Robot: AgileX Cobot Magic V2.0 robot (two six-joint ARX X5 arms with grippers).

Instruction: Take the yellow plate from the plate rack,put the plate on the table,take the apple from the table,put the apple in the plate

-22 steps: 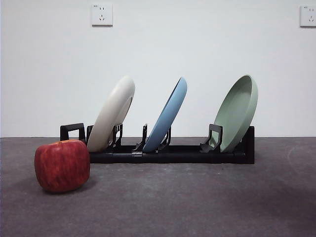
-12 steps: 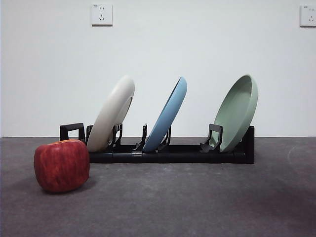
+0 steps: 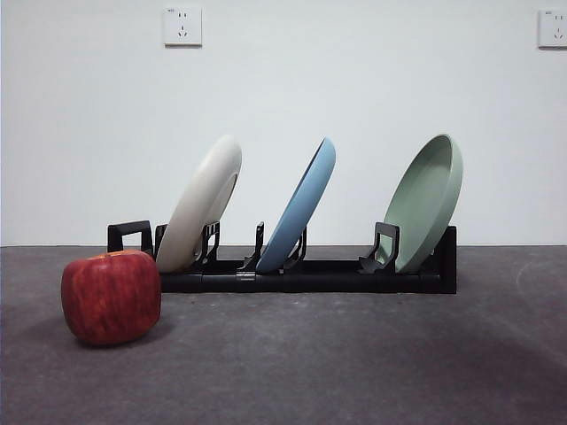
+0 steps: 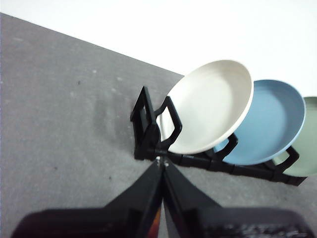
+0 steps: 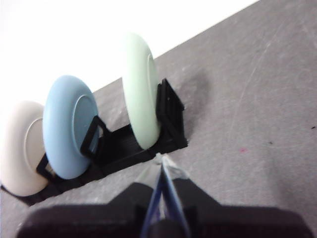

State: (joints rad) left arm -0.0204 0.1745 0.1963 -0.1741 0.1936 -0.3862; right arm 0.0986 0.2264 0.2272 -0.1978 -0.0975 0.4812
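Yellow plate (image 3: 202,205): is being held in the end slot of the plate rack (image 3: 292,274), tilted, its lower edge seated between the black holders; it is being seen as cream rather than yellow in the left wrist view (image 4: 210,113).
Blue plate (image 3: 299,206): is being carried in the middle slot, leaning the same way.
Pale green plate (image 3: 427,202): is being carried in the far end slot of the rack.
Apple (image 3: 112,296): is being supported by the table (image 3: 354,363), in front of the rack's end near the yellow plate, apart from the rack.
Left gripper (image 4: 162,166): is being held above the table, near the rack end with the yellow plate; its jaws are being pressed together at the tips, with nothing gripped.
Right gripper (image 5: 160,161): is being held above the table beside the rack end with the green plate (image 5: 142,89); its jaws are being kept closed to a point, nothing between them.
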